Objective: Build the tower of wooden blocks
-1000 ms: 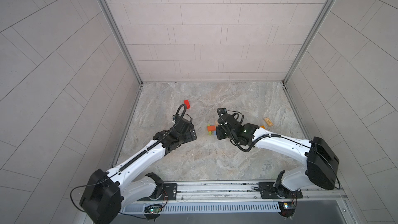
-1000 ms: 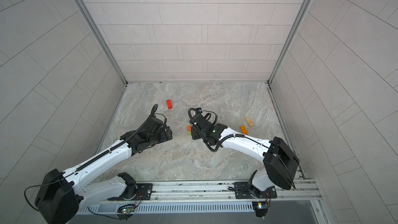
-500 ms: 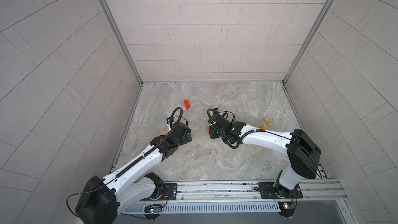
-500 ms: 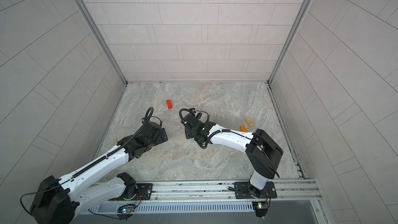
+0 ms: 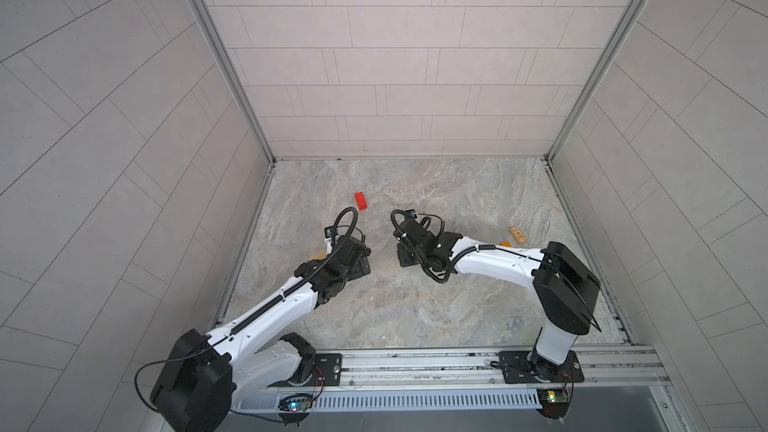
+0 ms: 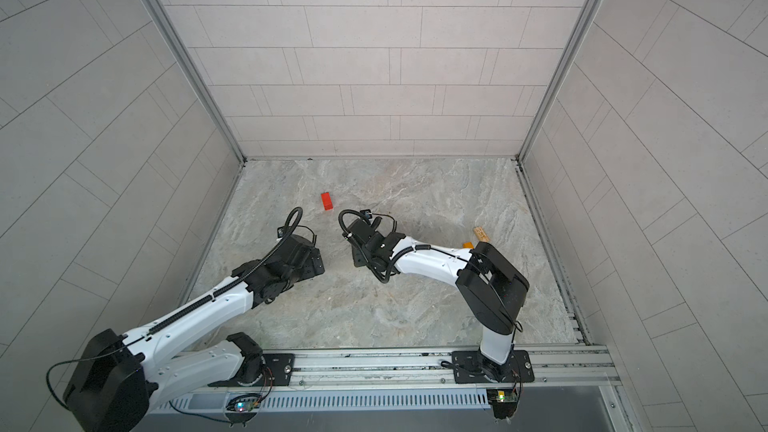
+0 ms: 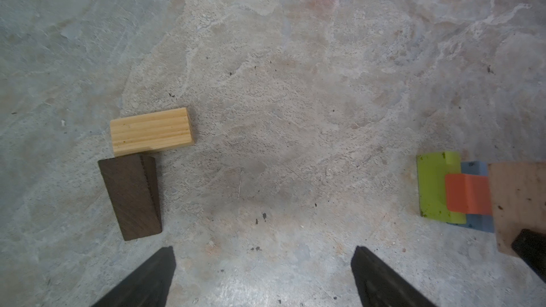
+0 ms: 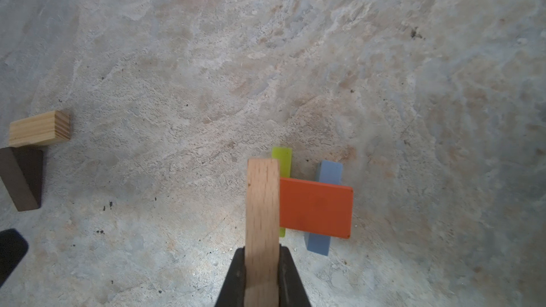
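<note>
Jaws of the right gripper (image 8: 262, 251) clamp a tan block (image 8: 262, 202) by the tower (image 8: 316, 208); left gripper (image 7: 263, 248) jaws stand apart.

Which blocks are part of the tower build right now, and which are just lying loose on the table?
In the build:
- lime green block and light blue block, side by side
- orange block, laid across them
- light wood block, shut in the right gripper

Lying loose:
- red block
- pale pine block
- dark brown block, beside it
- tan block, far off to the right
</note>
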You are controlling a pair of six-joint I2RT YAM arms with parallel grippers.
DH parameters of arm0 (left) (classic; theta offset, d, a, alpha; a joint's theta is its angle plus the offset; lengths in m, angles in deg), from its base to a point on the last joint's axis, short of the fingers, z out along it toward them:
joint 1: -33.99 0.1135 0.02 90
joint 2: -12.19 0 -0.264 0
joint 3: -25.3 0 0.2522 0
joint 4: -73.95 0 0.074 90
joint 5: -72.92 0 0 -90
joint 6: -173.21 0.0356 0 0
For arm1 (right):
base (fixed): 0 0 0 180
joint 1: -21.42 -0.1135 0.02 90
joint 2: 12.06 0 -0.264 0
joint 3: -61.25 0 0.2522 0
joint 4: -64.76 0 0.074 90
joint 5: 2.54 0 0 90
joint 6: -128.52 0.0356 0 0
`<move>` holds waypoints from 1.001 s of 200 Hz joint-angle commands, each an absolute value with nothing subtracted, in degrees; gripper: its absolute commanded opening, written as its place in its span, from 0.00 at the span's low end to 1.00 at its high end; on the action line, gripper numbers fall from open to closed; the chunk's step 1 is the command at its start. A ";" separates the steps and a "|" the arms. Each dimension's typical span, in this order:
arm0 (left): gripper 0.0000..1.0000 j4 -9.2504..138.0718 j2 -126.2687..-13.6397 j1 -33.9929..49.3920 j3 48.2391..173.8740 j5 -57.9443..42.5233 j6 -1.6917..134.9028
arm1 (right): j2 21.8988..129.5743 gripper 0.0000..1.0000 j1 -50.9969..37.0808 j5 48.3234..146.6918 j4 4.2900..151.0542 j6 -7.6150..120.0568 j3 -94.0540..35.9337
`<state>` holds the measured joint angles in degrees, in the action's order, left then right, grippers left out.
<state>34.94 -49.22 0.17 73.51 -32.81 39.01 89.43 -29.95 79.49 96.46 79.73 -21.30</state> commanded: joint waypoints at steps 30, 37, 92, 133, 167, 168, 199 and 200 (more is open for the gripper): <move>1.00 35.84 -49.69 0.50 72.37 -33.75 40.50 | 91.20 0.02 -30.30 78.11 99.40 80.88 -23.42; 1.00 35.82 -49.72 0.52 72.37 -33.76 40.52 | 91.29 0.02 -30.26 78.08 99.44 80.96 -23.51; 1.00 36.36 -49.77 0.59 72.30 -33.22 40.73 | 91.21 0.02 -30.28 77.53 100.05 80.58 -24.03; 1.00 36.99 -50.38 0.62 72.37 -32.46 40.85 | 91.13 0.02 -30.25 77.01 100.32 80.27 -24.23; 1.00 37.19 -50.56 0.67 72.32 -32.32 40.85 | 91.35 0.02 -30.26 76.87 100.47 79.94 -24.45; 1.00 37.18 -50.56 0.67 72.30 -32.30 40.85 | 91.37 0.02 -30.25 76.89 100.53 79.93 -24.47; 1.00 37.43 -50.97 0.72 72.37 -31.81 40.85 | 91.88 0.04 -30.26 76.52 100.92 79.59 -24.88; 1.00 37.43 -50.95 0.74 72.37 -31.79 40.85 | 91.89 0.04 -30.25 76.52 100.93 79.57 -24.86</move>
